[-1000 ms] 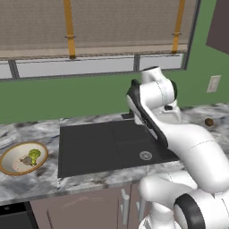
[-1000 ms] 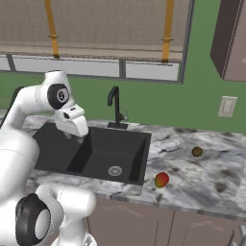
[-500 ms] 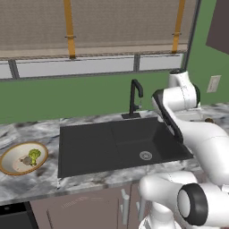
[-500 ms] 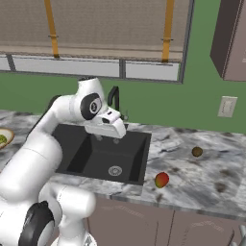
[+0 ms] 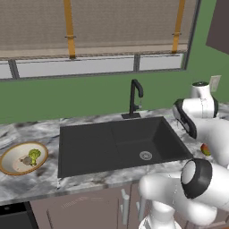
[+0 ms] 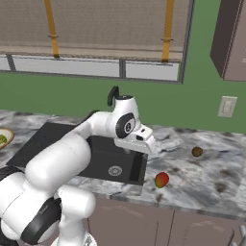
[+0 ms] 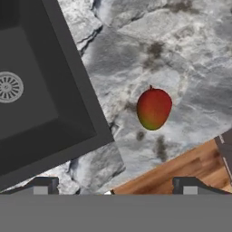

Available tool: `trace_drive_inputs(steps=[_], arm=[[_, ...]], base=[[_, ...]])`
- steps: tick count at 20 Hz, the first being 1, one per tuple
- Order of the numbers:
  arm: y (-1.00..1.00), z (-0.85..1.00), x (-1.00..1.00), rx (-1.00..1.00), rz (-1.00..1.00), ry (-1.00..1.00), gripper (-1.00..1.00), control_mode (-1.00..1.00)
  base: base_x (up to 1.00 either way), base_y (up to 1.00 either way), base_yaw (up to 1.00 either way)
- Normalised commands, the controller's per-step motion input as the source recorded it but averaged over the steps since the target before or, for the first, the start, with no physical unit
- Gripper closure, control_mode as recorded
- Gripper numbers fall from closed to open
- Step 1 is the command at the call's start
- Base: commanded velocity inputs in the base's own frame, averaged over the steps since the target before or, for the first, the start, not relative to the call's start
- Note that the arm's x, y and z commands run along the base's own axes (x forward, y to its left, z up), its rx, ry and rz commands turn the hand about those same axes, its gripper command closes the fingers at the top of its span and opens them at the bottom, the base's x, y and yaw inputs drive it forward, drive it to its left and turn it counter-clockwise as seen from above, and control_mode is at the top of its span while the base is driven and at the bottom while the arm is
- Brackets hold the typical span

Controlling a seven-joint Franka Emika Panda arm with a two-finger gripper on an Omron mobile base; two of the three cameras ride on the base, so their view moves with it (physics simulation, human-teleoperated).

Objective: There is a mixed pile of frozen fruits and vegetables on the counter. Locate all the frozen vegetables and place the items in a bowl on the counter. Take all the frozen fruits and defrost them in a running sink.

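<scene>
Red-orange fruit (image 7: 153,109) is lying on the counter (image 7: 190,59), just right of the sink (image 7: 36,104), close to the counter's front edge. In the right base view the fruit (image 6: 162,180) is sitting below and slightly right of the gripper (image 6: 150,146), which is hovering above the sink's right rim with clear air under it. Nothing is being held.

In the hand view the fingertips (image 7: 45,185) are sitting well apart at the bottom edge, so the gripper (image 7: 115,186) is spread wide, with the fruit lying ahead of the tips and a bit toward the right one. Its long axis is running roughly stem-up in that view, stem end away from the fingers, so I'd judge a pinch across the narrower width is the better bet.

Kiwi (image 6: 197,152) is sitting further back on the counter, well apart from the red fruit, so no clutter near the grasp. Front edge is the risk: a nudge could roll the fruit off toward the floor. Sink side is open, short carry left to the basin.

Bowl (image 5: 23,157) at far left is already holding the broccoli (image 5: 34,154) and the grey lump (image 5: 27,160). Faucet (image 5: 135,96) is standing behind the basin; can't tell if water is running.
</scene>
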Motion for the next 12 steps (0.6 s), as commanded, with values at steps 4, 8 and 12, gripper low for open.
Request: trace_drive_inputs(steps=[4, 8, 12], arm=[[-0.64, -0.24, 0.09, 0.09, 0.00, 0.01, -1.00, -1.00], [-0.21, -0.18, 0.06, 0.02, 0.00, -0.06, -1.00, -1.00], [-0.35, -0.37, 0.02, 0.02, -0.03, 0.01, -1.00, -1.00]], base=[[0.00, 0.00, 0.00], [0.00, 0.00, 0.00], [0.00, 0.00, 0.00]])
